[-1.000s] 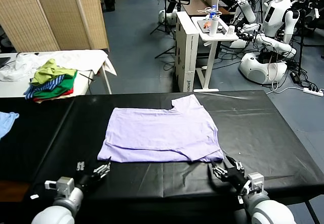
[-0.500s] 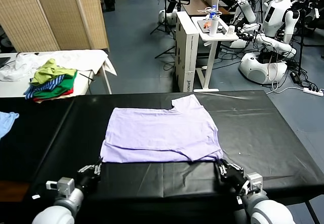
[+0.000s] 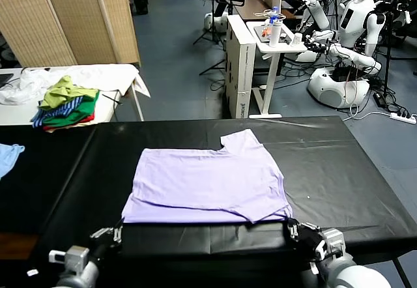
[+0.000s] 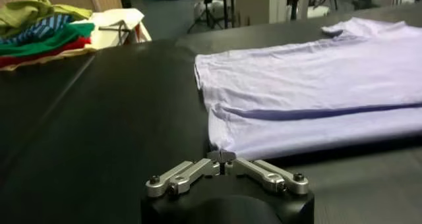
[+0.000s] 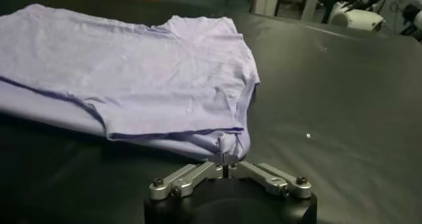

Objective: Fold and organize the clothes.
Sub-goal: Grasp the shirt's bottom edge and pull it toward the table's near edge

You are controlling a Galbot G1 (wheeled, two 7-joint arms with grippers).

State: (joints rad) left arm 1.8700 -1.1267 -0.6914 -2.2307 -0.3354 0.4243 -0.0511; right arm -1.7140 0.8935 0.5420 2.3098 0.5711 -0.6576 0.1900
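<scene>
The clothes are one pale lavender T-shirt (image 3: 205, 184) lying flat and folded in half on the black table (image 3: 339, 171), its neckline at the right side. My left gripper (image 3: 119, 230) is shut on the shirt's near left corner; in the left wrist view the fingertips (image 4: 223, 157) pinch the hem of the T-shirt (image 4: 310, 93). My right gripper (image 3: 290, 225) is shut on the near right corner; in the right wrist view it (image 5: 224, 159) nips the folded edge of the T-shirt (image 5: 132, 67). Both grippers sit low at the table's near edge.
A heap of green, striped and red garments (image 3: 65, 102) lies on a white table at the back left, also seen from the left wrist (image 4: 39, 28). A light blue cloth (image 3: 8, 156) lies at the left edge. A white cart (image 3: 260, 53) and other robots (image 3: 352, 34) stand beyond.
Both grippers went from wide open to shut on the shirt's near corners. They then drew back toward me, dragging the shirt nearer to the table's front edge.
</scene>
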